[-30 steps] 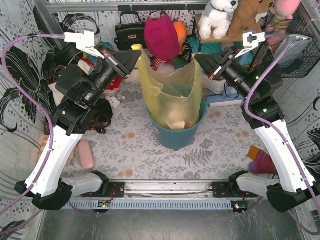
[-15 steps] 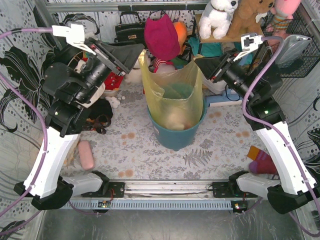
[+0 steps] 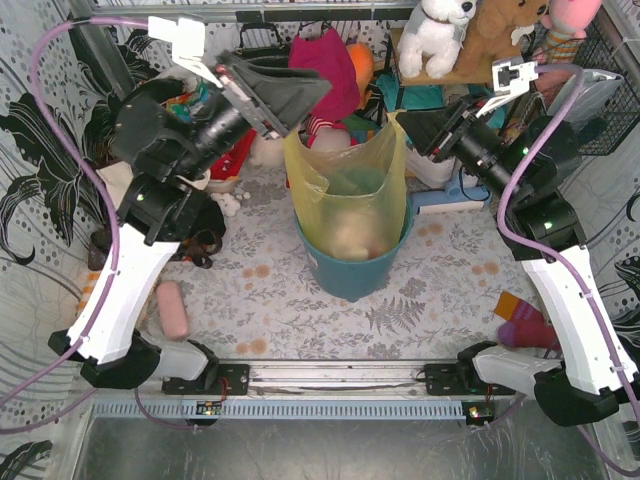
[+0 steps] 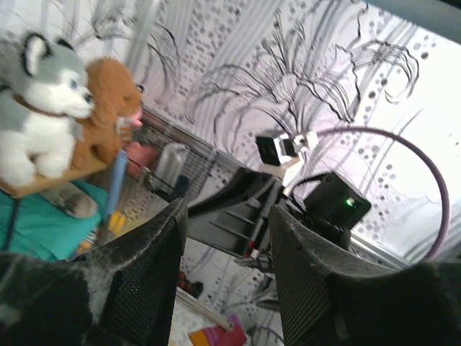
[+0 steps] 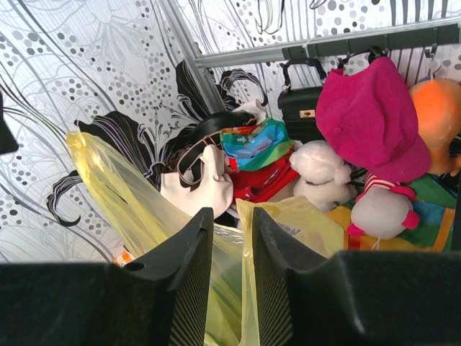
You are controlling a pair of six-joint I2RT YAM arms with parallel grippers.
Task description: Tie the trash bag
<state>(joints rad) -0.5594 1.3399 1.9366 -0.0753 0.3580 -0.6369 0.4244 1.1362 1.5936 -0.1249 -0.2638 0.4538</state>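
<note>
Left arm has risen and swung inward since a second ago. Its end effector (image 3: 300,105) now hangs above the left rim of the thin translucent yellow-green plastic trash bag (image 3: 350,190), and that rim corner has sagged lower. Its wrist view shows the fingers spread with nothing between them: released.

Right end effector (image 3: 405,120) looks slightly open around the bag's right rim corner. Plastic runs up between its fingers, and the corner stands in a peak.

Bag sits inside the round teal plastic bin (image 3: 345,275) mid-surface, mouth open, with something pale at the bottom.

Step in hand, by my reading, is to bring the left end effector over to the right rim corner.
- Come down on that corner and gather a good bunch of film, not one layer.
- Close firmly, then lift both corners evenly.
- Pull slowly, since thin film slips and tears and the bin could tip.

Surface (image 3: 300,310) is a floral-print cloth, with a pink oblong object (image 3: 172,308) at the left.

Room has black-and-white flower-patterned walls and plush toys (image 3: 440,35) on a shelf. A magenta hat (image 5: 371,115) and a black handbag (image 5: 306,108) hang just behind the bag, so swing room there is tight.
</note>
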